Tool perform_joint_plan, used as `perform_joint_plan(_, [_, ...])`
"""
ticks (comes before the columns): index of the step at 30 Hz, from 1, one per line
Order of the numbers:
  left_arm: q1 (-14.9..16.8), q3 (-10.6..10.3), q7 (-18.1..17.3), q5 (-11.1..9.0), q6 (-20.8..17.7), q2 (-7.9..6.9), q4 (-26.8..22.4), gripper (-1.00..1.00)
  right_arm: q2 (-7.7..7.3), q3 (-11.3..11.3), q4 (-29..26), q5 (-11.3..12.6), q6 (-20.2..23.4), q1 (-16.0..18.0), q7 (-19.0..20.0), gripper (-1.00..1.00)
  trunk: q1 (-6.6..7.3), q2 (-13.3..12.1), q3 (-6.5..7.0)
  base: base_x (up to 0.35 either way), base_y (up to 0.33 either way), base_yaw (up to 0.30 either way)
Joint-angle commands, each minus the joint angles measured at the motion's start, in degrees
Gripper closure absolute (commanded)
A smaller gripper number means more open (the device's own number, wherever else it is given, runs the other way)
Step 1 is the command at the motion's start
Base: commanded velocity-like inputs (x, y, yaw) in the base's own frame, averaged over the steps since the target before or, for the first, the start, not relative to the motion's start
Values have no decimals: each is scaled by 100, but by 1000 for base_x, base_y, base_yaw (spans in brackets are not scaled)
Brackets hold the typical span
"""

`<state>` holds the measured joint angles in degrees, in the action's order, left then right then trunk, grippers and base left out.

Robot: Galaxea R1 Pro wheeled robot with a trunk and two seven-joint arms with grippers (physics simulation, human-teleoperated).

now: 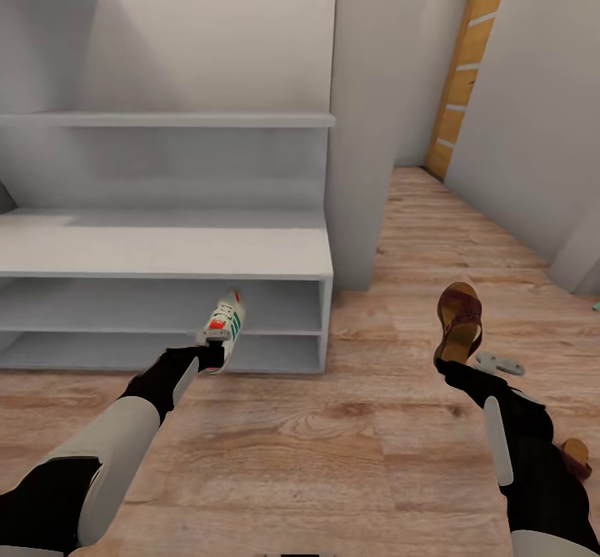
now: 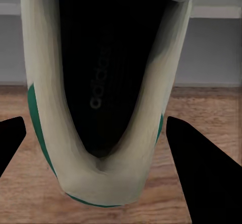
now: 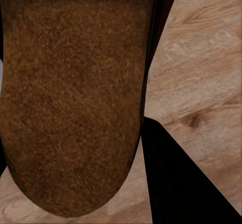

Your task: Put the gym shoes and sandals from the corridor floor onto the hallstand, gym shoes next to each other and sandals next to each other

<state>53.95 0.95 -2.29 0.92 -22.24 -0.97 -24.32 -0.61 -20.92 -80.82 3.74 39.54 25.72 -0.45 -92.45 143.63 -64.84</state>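
My left gripper (image 1: 212, 356) is shut on the heel of one gym shoe (image 1: 223, 327), cream-white with green stripes and red accents. It holds the shoe toe-up in front of the lower shelves of the pale grey hallstand (image 1: 125, 244). In the left wrist view the gym shoe (image 2: 50, 93) sits between the dark fingers (image 2: 201, 173). My right gripper (image 1: 447, 365) is shut on a brown sandal (image 1: 460, 317) and holds it above the corridor floor (image 1: 333, 449). The right wrist view shows the sandal's sole (image 3: 70, 98) beside one finger (image 3: 176, 183). The other sandal (image 1: 576, 455) lies on the floor, partly hidden behind my right forearm.
A small pale grey part of my right gripper shows just right of the held sandal. A grey wall pillar (image 1: 367, 123) stands right of the hallstand. The corridor runs back to a wooden door (image 1: 467, 65). A teal scrap (image 1: 596, 305) shows at the right edge.
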Motion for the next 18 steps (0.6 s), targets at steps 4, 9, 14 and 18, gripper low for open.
perform_joint_plan(4, [1, 9, -25, 13, -35, 0, -12, 100, 0, -6, -5, 59, 28, 3, -25, 100, -2, 2, -5, 309, -143, 0])
perform_joint_plan(9, [1, 7, -25, 12, -35, 0, -12, 100, 0, -8, -9, 58, 28, 3, -25, 100, -2, 2, -5, 315, -142, 0])
perform_joint_plan(14, [1, 8, -25, 13, -35, 0, -12, 100, 0, -8, -7, 57, 28, 3, -25, 100, -2, 2, -5, 316, -142, 0])
perform_joint_plan(18, [1, 5, -25, 13, -35, 4, -12, 100, 0, -6, -7, 56, 28, 3, -25, 100, -2, 2, -5, 316, -142, 0])
